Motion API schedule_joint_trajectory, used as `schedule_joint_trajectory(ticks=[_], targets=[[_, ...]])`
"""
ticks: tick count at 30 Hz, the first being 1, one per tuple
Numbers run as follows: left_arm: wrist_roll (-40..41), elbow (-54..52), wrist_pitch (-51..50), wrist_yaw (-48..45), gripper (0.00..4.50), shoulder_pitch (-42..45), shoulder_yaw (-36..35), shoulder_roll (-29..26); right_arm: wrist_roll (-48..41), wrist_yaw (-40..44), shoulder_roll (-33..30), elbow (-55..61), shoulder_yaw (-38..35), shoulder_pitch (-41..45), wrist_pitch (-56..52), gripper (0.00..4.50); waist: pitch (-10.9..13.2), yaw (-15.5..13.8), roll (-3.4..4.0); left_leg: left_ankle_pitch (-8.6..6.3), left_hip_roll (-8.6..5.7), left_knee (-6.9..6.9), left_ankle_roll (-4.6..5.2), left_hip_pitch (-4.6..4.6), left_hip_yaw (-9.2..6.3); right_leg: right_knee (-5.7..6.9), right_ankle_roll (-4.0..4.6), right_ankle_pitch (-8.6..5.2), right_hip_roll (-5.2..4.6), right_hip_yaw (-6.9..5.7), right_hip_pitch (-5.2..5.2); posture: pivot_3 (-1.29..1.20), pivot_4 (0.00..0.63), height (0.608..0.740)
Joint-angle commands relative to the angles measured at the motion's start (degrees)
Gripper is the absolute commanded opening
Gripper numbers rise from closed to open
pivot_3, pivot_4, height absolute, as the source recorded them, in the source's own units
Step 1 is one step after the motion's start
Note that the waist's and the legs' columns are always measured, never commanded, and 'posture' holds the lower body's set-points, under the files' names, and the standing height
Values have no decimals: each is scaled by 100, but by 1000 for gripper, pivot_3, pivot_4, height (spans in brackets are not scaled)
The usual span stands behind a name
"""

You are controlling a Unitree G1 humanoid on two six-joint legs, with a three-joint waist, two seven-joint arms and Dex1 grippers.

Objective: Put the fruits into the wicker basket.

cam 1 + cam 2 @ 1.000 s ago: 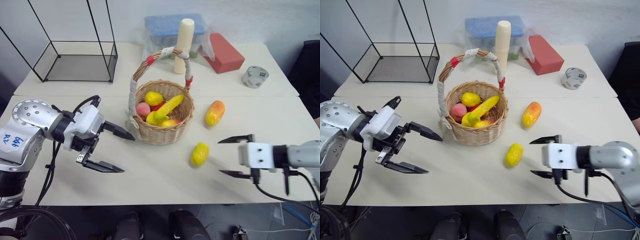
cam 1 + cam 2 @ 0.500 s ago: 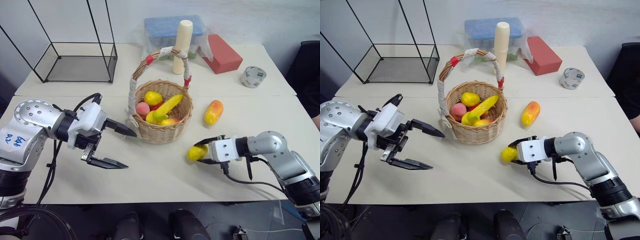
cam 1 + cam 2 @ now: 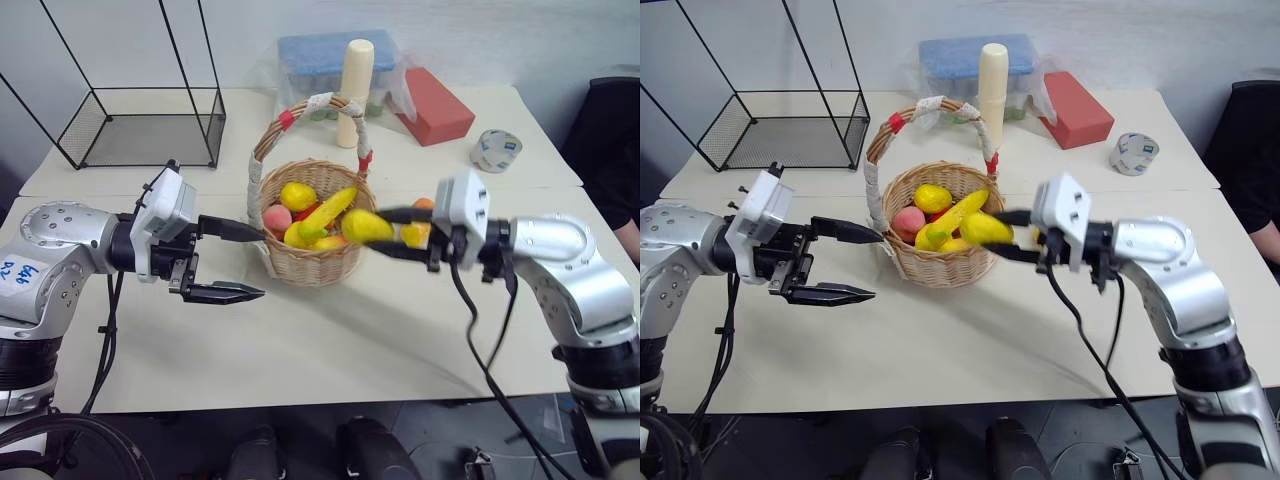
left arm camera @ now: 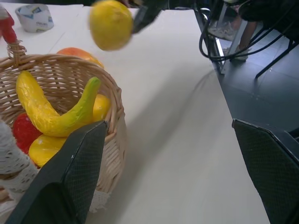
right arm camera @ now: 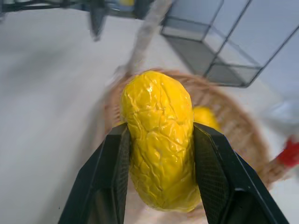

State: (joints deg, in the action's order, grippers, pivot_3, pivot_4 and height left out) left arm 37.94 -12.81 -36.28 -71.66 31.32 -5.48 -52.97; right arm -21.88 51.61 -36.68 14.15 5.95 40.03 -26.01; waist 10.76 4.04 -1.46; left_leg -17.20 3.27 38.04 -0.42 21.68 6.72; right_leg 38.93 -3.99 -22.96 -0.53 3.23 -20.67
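Right gripper (image 3: 1002, 235) clamped on the bumpy yellow lemon (image 3: 986, 229), lemon's long axis running along the fingers toward the wicker basket (image 3: 936, 267), held in the air at its rim, left gripper (image 3: 852, 262) spread wide, empty, beside the basket.

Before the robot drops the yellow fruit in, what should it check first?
1. Lemon clamped between the right gripper fingers: ok.
2. Lemon lifted off the table: ok.
3. Lemon over the wicker basket opening: cannot tell; it hangs at the rim.
4. Arched handle out of the way: ok.
5. Left gripper open and outside the basket: ok.
6. Mango remains on the table: ok.
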Motion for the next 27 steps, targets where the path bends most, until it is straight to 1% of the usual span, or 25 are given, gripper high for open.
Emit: schedule_joint_trajectory(ticks=[1, 3, 4, 6, 8, 9, 12, 14, 16, 19, 22, 24, 27], targets=[[87, -178, 19, 107, 4500, 127, -80, 57, 402, -341, 273, -425, 272, 422, -132, 1574, 0, -4, 0, 0, 0, -1, 0, 2, 1, 0, 0, 0, 0, 0, -2, 0, 150, 740], [116, -235, -19, 152, 4500, 122, -97, 82, 619, -399, 365, -645, 386, 537, -32, 2284, 0, -22, 0, -1, 0, 0, 2, 9, 1, -1, 0, 0, 0, 0, -9, 0, 150, 740], [129, -260, -32, 165, 4500, 109, -108, 81, 694, -430, 389, -698, 407, 562, -21, 2502, 0, -35, 0, -2, -1, 1, 3, 16, 1, -1, 0, 0, -1, 0, -16, 0, 150, 740], [147, -301, -44, 172, 4500, 62, -139, 60, 724, -453, 364, -609, 356, 529, -64, 3238, 0, -50, 0, -2, -1, 16, 5, 63, 1, 13, 0, 0, -3, 1, -61, 0, 150, 740], [161, -348, -58, 190, 4500, 22, -161, 54, 654, -412, 314, -429, 249, 450, -135, 3853, 0, -48, 0, -1, -2, 27, 6, 94, 2, 41, 0, 0, -5, 1, -96, 0, 150, 740], [167, -362, -70, 208, 4500, 11, -169, 55, 425, -342, 284, -238, 90, 373, -301, 3853, 0, -47, 0, -1, -1, 27, 6, 94, 1, 52, 0, 0, -4, 1, -97, 0, 150, 740], [227, -417, -138, 287, 4500, -17, -224, 76, -648, -134, 36, 658, -707, -22, -1076, 3853, 0, -68, 0, -1, -1, 23, 5, 94, -1, 53, 0, 0, -3, 0, -97, 0, 150, 740], [311, -497, -219, 329, 4500, -52, -259, 82, -1406, -396, -312, 1306, -1827, -598, -1916, 3853, 0, -105, 0, -1, -1, 23, 6, 96, -3, 51, 0, 0, -4, -1, -94, 0, 150, 740], [339, -538, -240, 337, 4500, -78, -268, 75, -1847, -732, -515, 1615, -2592, -1041, -2485, 3853, -1, -122, -2, -2, -3, 25, 7, 99, -18, 47, 0, 0, -5, -1, -82, 0, 150, 740], [319, -497, -219, 341, 4500, -28, -221, 101, -2198, -1203, -570, 1693, -3252, -1523, -2956, 3853, -2, -98, -4, 1, -4, 23, 6, 92, -20, 15, 0, 0, -3, 0, -67, 0, 150, 740], [274, -411, -179, 344, 4500, 106, -125, 170, -2333, -1713, -442, 1478, -3489, -1752, -3262, 3853, -2, -53, -3, 12, -4, 9, -4, 74, -10, 15, 0, 0, 6, 10, -62, 0, 150, 740], [260, -382, -164, 348, 4500, 194, -74, 223, -2288, -2048, -287, 1170, -3433, -1745, -3378, 3853, -2, -39, -2, 19, -2, 2, -10, 70, -2, 18, 0, 0, 12, 18, -67, 0, 150, 740], [273, -407, -186, 366, 4500, 320, -17, 304, -2051, -2618, 95, 415, -3200, -1502, -3463, 3853, -2, -38, -3, 21, -1, 2, -14, 70, 0, 19, 0, 0, 14, 21, -71, 0, 150, 740]])
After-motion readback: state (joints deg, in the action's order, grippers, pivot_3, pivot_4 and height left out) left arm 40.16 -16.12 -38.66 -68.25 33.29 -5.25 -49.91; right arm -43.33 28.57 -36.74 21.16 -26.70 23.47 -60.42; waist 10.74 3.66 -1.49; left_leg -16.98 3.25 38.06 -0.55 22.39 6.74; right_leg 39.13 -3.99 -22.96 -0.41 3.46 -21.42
